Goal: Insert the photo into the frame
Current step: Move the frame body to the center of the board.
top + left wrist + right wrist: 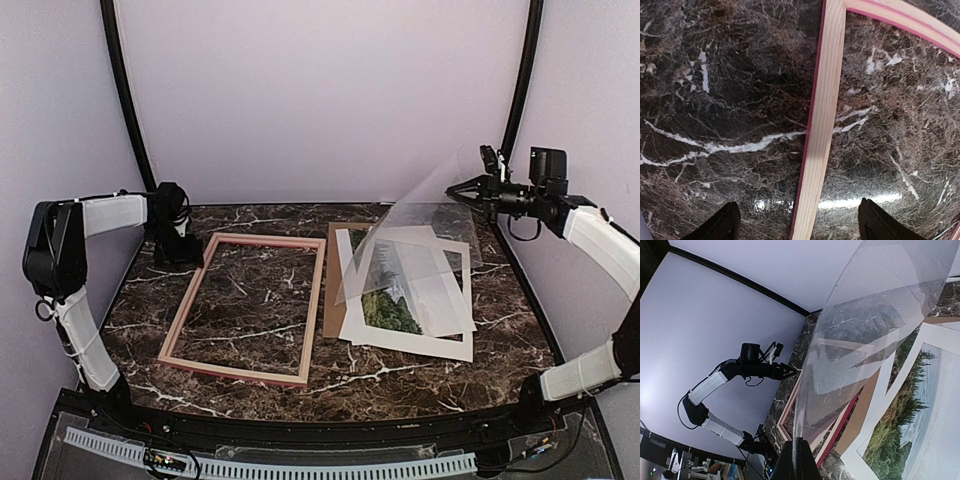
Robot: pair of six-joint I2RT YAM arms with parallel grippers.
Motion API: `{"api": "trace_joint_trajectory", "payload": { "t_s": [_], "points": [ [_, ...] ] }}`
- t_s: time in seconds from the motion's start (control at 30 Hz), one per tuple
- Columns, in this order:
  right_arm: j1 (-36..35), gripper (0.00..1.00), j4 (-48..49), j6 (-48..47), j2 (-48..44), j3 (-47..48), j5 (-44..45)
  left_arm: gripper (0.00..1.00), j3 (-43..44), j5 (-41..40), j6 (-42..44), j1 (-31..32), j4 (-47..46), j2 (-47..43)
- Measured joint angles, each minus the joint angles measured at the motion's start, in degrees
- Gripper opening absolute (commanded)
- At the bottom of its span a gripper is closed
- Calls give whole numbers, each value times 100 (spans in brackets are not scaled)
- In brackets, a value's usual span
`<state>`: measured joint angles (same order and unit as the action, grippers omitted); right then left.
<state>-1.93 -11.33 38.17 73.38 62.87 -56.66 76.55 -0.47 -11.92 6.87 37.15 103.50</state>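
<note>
Top view: frame [314, 311] lies flat on the left half of the surface [400, 385], long axis running away from me, slightly slanted. Photo [392, 308] lies flat right of it, just beside, partly under a white mat [440, 345] and over a brown backing board [332, 300]. My right fingers [462, 190] are shut on the far right corner of a clear sheet [420, 240], raised and bowed above the photo. My left fingers [178, 245] sit at the frame's far left corner

Left wrist: left fingers [720, 225] spread wide, one each side of a frame rail [822, 125], holding nothing; whether they touch the surface, can't tell

Right wrist: right fingers [799, 462] pinch the sheet's edge [865, 340]; photo [910, 420] lies below and to the right, frame [786, 416] beyond it

Judgement: the photo must travel left, its long axis turned to match the frame's. The right arm is nearer it but occupied; the left is free but well apart
</note>
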Motion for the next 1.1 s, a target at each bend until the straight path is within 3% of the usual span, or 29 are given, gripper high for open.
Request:
{"api": "trace_joint_trajectory", "payload": {
  "t_s": [0.73, 1.1],
  "points": [
    [-520, 0, 407, 433, 0, 378, -358, 52, -839, 741, -155, 42, -254, 267],
    [-726, 0, 402, 439, 7, 496, -317, 49, -1303, 949, -640, 861, -507, -52]
  ]
}}
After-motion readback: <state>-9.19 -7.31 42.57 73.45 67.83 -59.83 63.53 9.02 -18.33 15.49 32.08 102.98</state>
